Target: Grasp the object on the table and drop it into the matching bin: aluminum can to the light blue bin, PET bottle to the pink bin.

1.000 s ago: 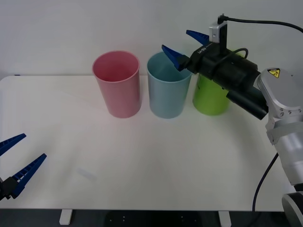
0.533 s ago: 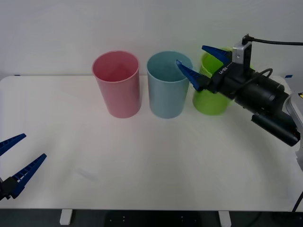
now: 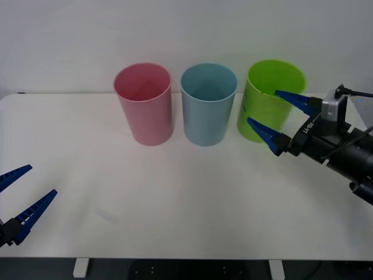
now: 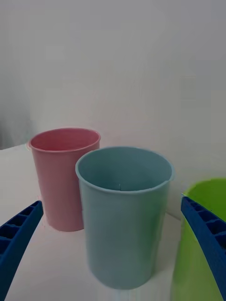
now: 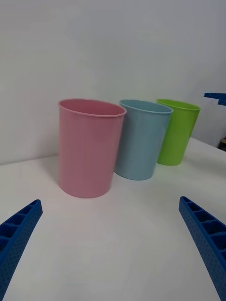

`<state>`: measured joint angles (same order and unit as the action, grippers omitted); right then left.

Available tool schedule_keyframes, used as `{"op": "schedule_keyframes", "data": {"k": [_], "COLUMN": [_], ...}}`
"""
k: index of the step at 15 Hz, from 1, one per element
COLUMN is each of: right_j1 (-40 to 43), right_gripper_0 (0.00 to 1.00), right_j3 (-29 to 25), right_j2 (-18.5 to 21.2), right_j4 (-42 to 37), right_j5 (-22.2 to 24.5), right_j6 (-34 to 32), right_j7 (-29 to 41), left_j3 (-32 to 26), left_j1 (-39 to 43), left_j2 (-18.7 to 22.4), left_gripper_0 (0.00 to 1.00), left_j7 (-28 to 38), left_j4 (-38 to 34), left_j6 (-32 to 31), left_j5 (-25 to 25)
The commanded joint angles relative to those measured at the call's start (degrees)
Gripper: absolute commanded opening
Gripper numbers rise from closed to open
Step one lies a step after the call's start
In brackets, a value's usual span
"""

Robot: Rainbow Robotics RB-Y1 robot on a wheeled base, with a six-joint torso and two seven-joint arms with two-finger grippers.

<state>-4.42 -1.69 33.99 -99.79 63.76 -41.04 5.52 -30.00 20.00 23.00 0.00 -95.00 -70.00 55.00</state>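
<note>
Your right tool (image 3: pixel 273 118) is hanging released and empty beside the lime green bin (image 3: pixel 270 99); left tool (image 3: pixel 17 199) is idling released at the counter (image 3: pixel 175 192) edge; can likely lying inside the light blue bin (image 3: pixel 207 104); light, thin-walled, best gripped mid-body.

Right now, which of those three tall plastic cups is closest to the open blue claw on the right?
The lime green plastic cup; the right gripper hangs just before it.
</note>
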Motion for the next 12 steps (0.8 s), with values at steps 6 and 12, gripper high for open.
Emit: {"op": "schedule_keyframes", "data": {"k": [6, 12], "right_j1": [10.75, 16.02], "right_gripper_0": [1.0, 1.0], "right_j3": [-10.09, -15.8], "right_j2": [-0.15, 0.11], "right_j4": [-0.23, -0.23], "right_j5": [-0.48, -0.13], "right_j6": [-14.24, -20.66], "right_j7": [-11.41, -11.58], "left_j3": [0.0, 0.0], "left_j1": [0.0, 0.0], "left_j2": [0.0, 0.0], "left_gripper_0": [1.0, 1.0], "left_j7": [0.0, 0.0], "left_j4": [0.0, 0.0], "left_j6": [0.0, 0.0], "left_j5": [0.0, 0.0]}}
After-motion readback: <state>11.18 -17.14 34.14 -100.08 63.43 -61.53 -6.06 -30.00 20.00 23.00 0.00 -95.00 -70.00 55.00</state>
